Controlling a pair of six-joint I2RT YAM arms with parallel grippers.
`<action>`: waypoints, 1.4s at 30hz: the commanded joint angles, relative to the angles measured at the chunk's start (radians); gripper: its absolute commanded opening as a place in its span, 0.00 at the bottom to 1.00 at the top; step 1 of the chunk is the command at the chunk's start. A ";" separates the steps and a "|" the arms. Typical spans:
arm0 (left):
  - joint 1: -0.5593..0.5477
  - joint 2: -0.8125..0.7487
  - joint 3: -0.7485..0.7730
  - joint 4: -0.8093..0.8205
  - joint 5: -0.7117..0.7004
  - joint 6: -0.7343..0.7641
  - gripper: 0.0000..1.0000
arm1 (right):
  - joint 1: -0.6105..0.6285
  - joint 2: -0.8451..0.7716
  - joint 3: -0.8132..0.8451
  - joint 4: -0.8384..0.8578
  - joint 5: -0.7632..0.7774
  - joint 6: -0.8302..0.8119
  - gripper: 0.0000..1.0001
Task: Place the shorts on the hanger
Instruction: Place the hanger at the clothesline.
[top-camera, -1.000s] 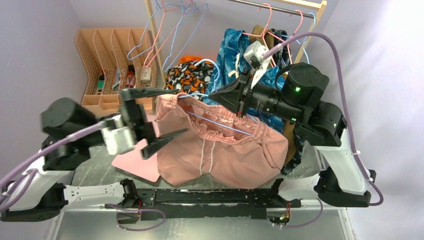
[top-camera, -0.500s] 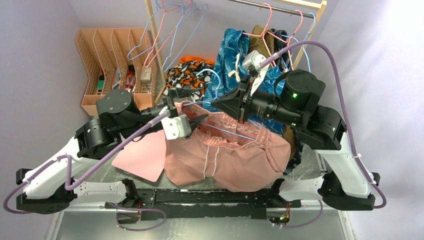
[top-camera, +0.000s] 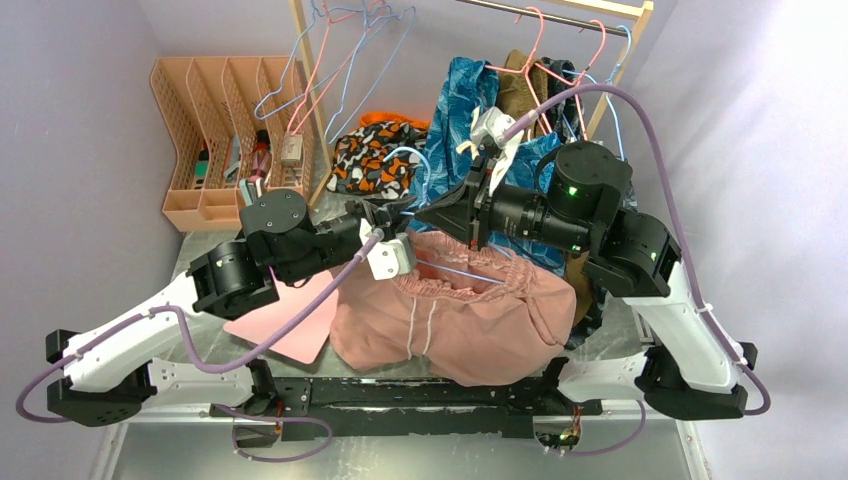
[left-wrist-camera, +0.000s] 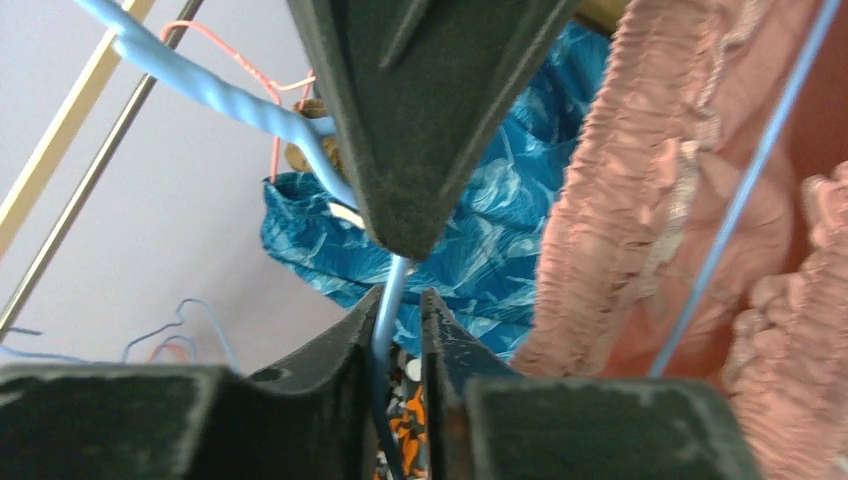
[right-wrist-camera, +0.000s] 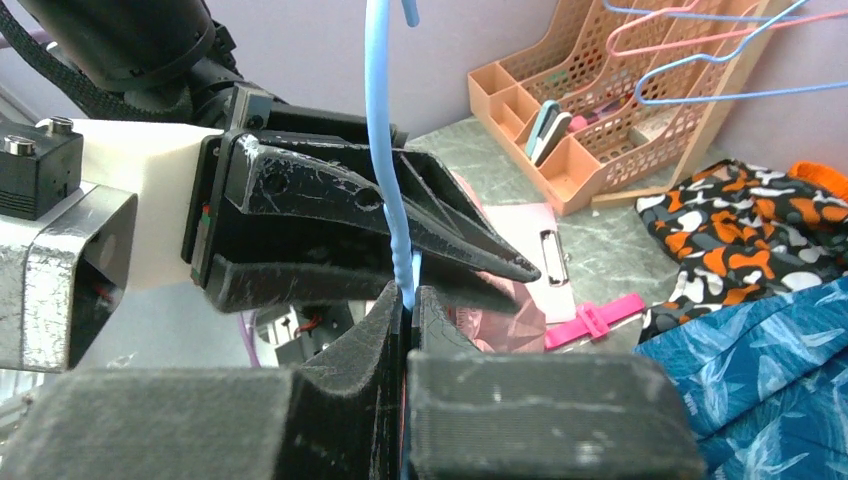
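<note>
The shorts (top-camera: 450, 330) hang below the jaws, sagging onto the desk (right-wrist-camera: 600, 240). The left arm (top-camera: 270, 250) extends from the left and the right arm (top-camera: 560, 210) lies level from the right. The left jaws and right jaws meet tip to tip, both pinched closed on the neck of the hanger (left-wrist-camera: 215, 90). Beyond them hangs a blue garment (top-camera: 465, 85).

We're looking into a robotics lab cell that's posing as a wardrobe corner: plain lilac walls (top-camera: 90, 40) closing in, a clothes rail (top-camera: 600, 12) running across one o'clock, spare wire hangers (top-camera: 330, 70) dangling at twelve, and cabled robot arms (top-camera: 690, 340) sitting bolted along the bench (top-camera: 188, 248).
</note>
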 joint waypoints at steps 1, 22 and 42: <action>-0.006 -0.029 -0.046 0.114 -0.051 0.042 0.12 | 0.001 0.002 0.004 0.040 0.002 0.031 0.00; -0.005 -0.059 -0.122 0.213 -0.036 0.104 0.07 | 0.000 0.081 0.157 -0.183 0.102 0.118 0.36; -0.005 -0.057 -0.143 0.256 -0.058 0.068 0.52 | 0.001 0.053 0.060 -0.139 0.079 0.076 0.00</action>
